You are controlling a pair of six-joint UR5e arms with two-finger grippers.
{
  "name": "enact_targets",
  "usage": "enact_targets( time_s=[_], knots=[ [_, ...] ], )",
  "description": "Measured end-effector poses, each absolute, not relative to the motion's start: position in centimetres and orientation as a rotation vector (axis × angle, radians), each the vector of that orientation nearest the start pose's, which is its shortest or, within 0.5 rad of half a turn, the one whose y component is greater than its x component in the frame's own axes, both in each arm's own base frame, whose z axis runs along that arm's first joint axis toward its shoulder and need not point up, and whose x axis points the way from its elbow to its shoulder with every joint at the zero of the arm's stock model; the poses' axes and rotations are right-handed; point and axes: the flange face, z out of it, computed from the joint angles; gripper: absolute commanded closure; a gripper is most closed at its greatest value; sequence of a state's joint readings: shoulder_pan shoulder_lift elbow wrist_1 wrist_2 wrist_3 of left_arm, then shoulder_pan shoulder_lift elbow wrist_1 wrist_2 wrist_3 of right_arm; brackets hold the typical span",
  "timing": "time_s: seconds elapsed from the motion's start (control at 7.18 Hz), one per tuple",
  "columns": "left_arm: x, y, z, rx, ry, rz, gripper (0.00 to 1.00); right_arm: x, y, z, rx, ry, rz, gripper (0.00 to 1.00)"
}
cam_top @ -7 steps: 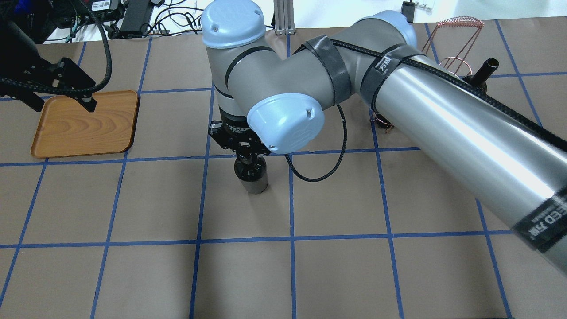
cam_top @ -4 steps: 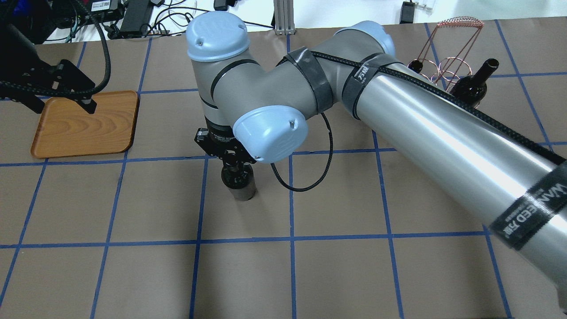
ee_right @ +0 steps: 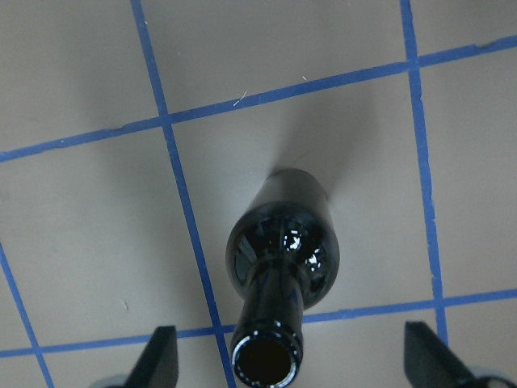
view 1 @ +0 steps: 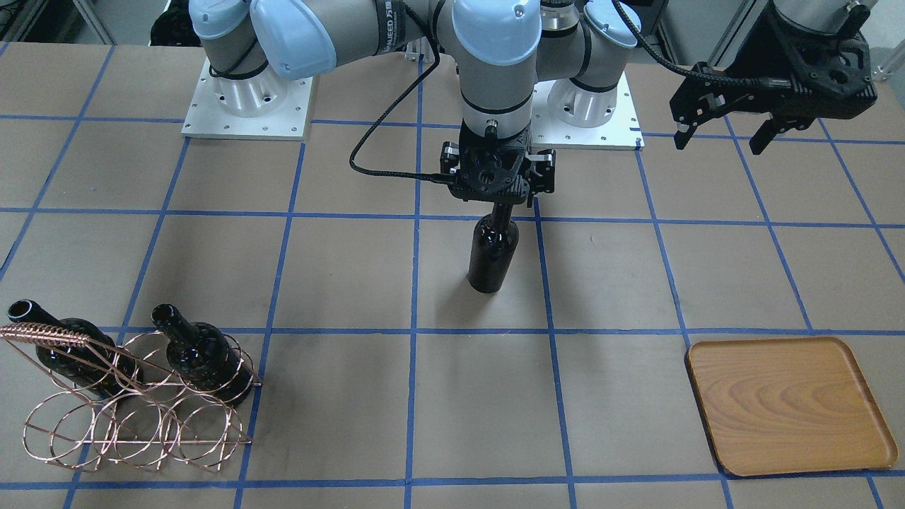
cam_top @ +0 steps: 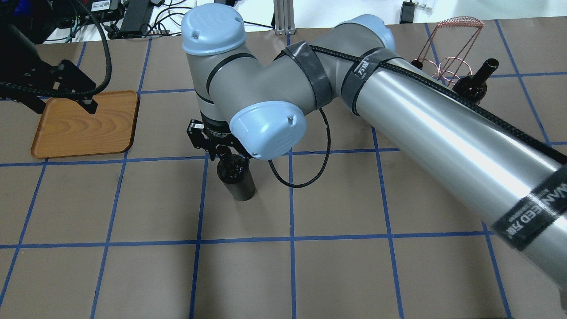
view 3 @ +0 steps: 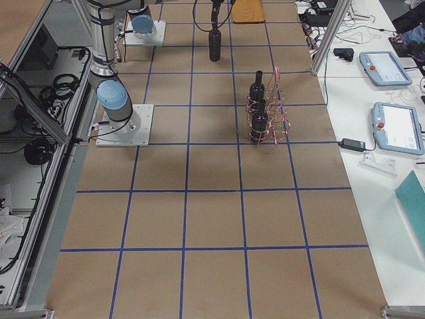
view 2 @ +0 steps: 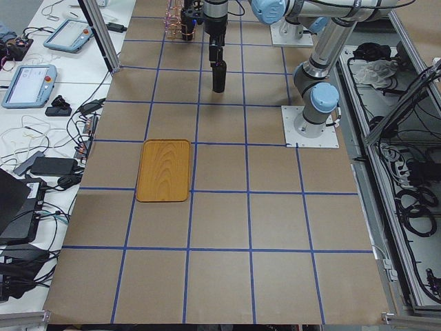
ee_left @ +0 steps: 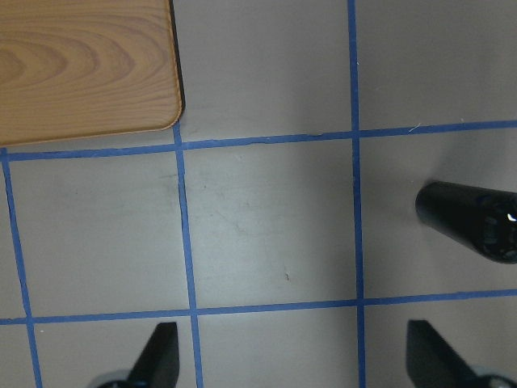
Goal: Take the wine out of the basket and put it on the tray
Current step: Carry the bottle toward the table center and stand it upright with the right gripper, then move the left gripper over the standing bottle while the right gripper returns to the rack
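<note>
One wine bottle (view 1: pixel 493 258) stands upright mid-way across the worktop (view 1: pixel 339 276), out of the wire basket (view 1: pixel 134 417) but well short of the wooden tray (view 1: pixel 788 403), its neck inside the wide-open right tool (view 1: pixel 499 201); the left tool (view 1: pixel 717 141) hangs open.

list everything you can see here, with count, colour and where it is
basket: 1, copper wire; robot's right side of the table
wine: 3, near-black; one upright mid-table, two resting in the basket
tray: 1, light wood, nothing on it; robot's left side of the table
table: 1, brown with blue tape grid
pendants: 2, grey with screens; bench beside the table
arms: 2, grey with pale blue caps
left gripper: 1, black, open, in the air near the tray
right gripper: 1, black, open, at the upright wine's neck
</note>
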State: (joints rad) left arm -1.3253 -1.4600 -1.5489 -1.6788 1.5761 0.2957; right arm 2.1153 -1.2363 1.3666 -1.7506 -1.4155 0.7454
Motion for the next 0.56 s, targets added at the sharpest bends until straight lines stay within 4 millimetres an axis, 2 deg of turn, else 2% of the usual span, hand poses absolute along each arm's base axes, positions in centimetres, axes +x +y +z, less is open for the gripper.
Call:
enact_targets(
  time_s=[0.14, 0.28, 0.42, 0.56],
  knots=[
    [-2.3, -46.2, 53.9, 0.069, 3.146, -0.033, 0.00, 43.7, -47.4, 44.1, 0.285, 2.967, 0.032, 0.00],
    [-3.3, -46.2, 53.7, 0.022, 3.181, -0.030, 0.00, 40.3, -49.0, 46.2, 0.228, 2.968, -0.015, 0.00],
    [-5.2, -46.2, 53.4, -0.040, 3.200, -0.019, 0.00, 36.0, -50.8, 47.9, 0.150, 2.975, -0.050, 0.00],
    [-8.3, -46.1, 52.9, -0.087, 3.202, 0.000, 0.00, 31.4, -52.7, 48.9, 0.085, 2.991, -0.088, 0.00]
  ],
)
